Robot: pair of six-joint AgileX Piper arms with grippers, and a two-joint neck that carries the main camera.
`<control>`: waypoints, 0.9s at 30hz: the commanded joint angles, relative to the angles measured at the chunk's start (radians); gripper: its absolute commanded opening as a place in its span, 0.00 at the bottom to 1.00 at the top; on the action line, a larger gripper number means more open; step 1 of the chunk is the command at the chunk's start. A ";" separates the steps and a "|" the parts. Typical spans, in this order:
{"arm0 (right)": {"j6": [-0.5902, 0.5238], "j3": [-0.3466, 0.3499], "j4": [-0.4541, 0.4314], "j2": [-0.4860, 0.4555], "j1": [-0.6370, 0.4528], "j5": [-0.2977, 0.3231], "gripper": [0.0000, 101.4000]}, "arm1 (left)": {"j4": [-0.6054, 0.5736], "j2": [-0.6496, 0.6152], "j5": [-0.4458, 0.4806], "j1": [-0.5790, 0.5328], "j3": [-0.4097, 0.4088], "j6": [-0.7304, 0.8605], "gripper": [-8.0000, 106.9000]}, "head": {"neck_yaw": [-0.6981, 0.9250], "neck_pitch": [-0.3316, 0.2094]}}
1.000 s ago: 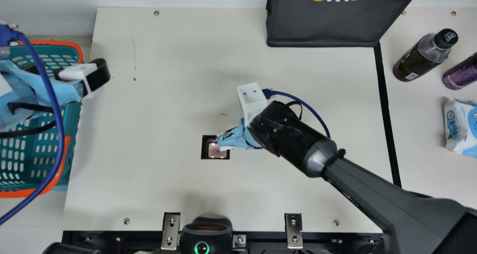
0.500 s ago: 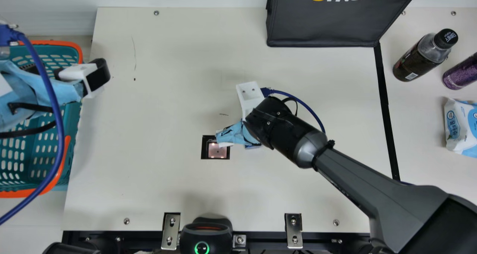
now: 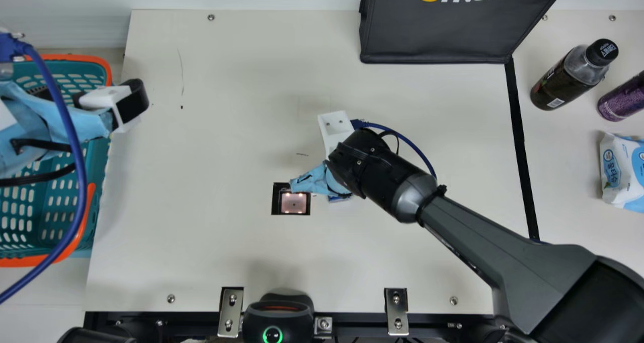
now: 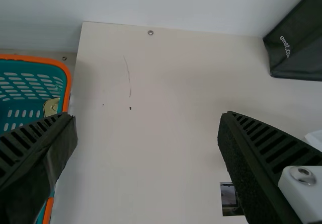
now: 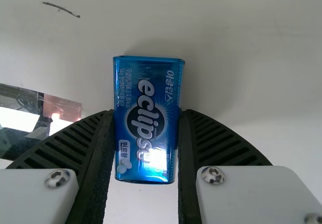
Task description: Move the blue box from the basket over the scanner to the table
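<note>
Fingers of the right gripper [image 3: 322, 181] squeezed tight on both sides of the blue box [image 5: 148, 121], just to the right of the scanner [image 3: 294, 203]. Up over the table [image 3: 211, 242] or touching it, too hard to tell. Off to the left, left gripper [image 3: 90, 97] with fingers wide apart, by the green basket [image 3: 75, 58]. On the far side, big dark bag [image 3: 432, 31]. Way over right, dark bottle [image 3: 566, 81], purple can or bottle [image 3: 623, 99] and soft white and blue pack [image 3: 615, 167].
</note>
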 commanded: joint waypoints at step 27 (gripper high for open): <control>-0.142 0.076 0.037 -0.187 -0.206 0.070 0.00 | 0.000 0.000 0.000 0.000 0.000 0.000 0.85 | -0.347 -0.030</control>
